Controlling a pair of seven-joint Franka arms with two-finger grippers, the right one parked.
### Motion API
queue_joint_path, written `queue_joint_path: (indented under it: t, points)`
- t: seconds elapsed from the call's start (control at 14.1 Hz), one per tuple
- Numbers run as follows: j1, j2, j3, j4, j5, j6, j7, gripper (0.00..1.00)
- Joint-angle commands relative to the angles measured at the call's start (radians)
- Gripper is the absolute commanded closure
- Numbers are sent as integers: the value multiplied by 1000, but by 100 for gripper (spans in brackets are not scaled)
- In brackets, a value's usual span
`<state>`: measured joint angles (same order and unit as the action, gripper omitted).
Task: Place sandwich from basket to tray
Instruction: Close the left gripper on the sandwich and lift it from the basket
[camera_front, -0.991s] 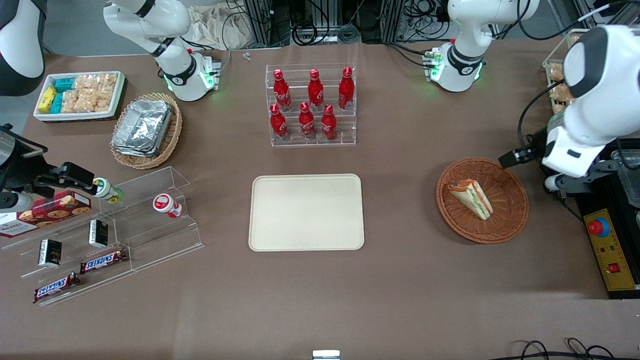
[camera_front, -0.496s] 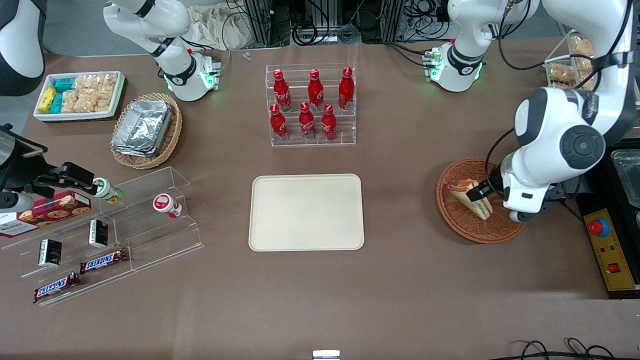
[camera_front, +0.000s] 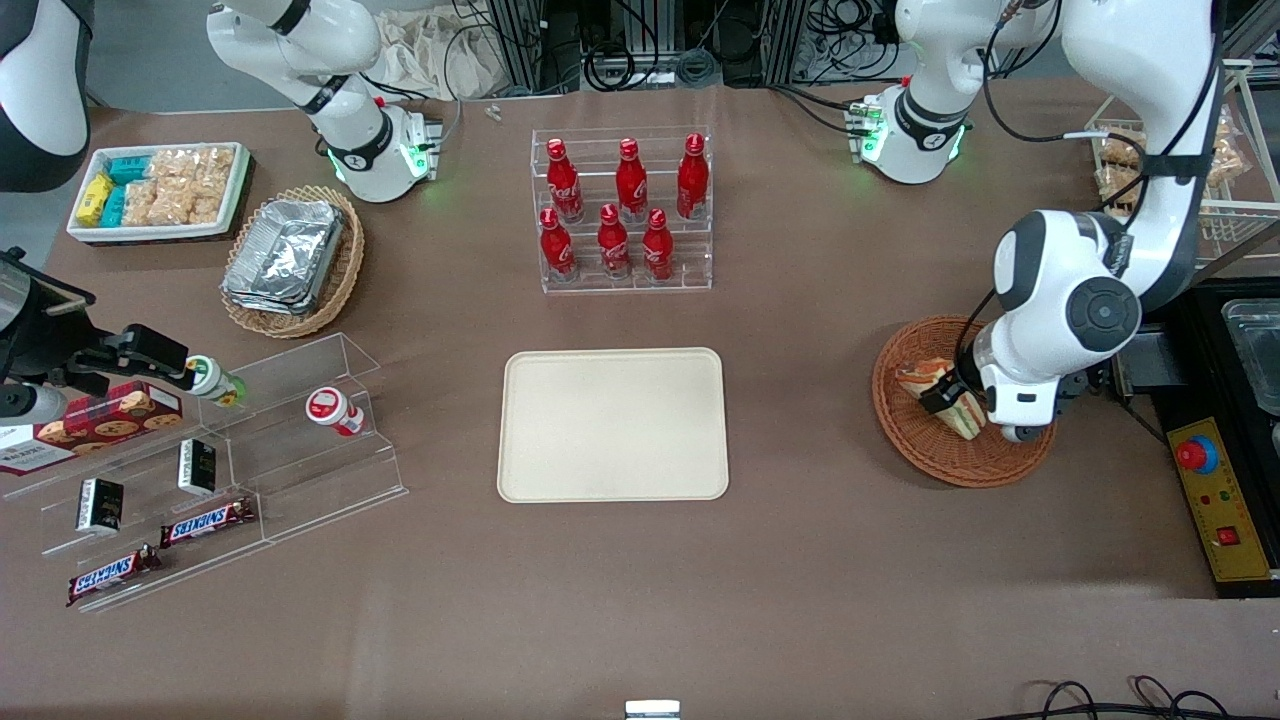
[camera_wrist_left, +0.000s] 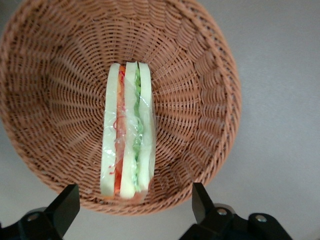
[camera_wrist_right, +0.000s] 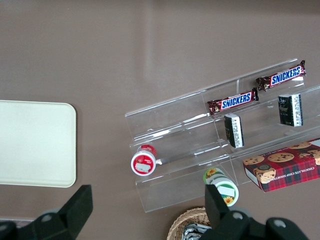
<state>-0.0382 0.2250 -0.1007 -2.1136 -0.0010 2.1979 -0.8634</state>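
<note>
The sandwich (camera_front: 917, 378) is a white-bread wedge with red, orange and green filling. It lies in the round reddish-brown wicker basket (camera_front: 925, 462), partly hidden under my arm in the front view. The left wrist view shows the sandwich (camera_wrist_left: 127, 140) whole, cut edge up, in the basket (camera_wrist_left: 55, 65). My left gripper (camera_front: 958, 405) hovers above the basket, open and empty (camera_wrist_left: 132, 206), with its fingers spread wider than the sandwich and the sandwich's near end between them. The cream-beige tray (camera_front: 612, 424) lies flat at the table's middle, toward the parked arm from the basket.
A clear rack of red bottles (camera_front: 622, 212) stands farther from the camera than the tray. A tan basket of foil containers (camera_front: 292, 260), a white snack tray (camera_front: 160, 190) and a clear stepped shelf with candy bars (camera_front: 210, 470) lie toward the parked arm's end. A control box (camera_front: 1220, 500) sits beside the basket.
My left arm has come down toward the basket, and the gripper now hovers over the sandwich. The sandwich and the basket have not moved.
</note>
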Motion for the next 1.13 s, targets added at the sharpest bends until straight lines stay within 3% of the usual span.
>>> queue_joint_path:
  t: [0.0, 0.21, 0.42, 0.57, 0.64, 1.06]
  points:
    - [3, -12, -2, -74, 12, 77, -35, 0]
    - [4, -4, -2, -114, 13, 147, -35, 1]
    - [4, 10, -1, -111, 51, 152, -72, 17]
    - [4, 25, 18, -111, 107, 169, -115, 17]
    - [4, 36, 19, -111, 111, 184, -127, 23]
    - [1, 16, 16, -77, 113, 133, -175, 98]
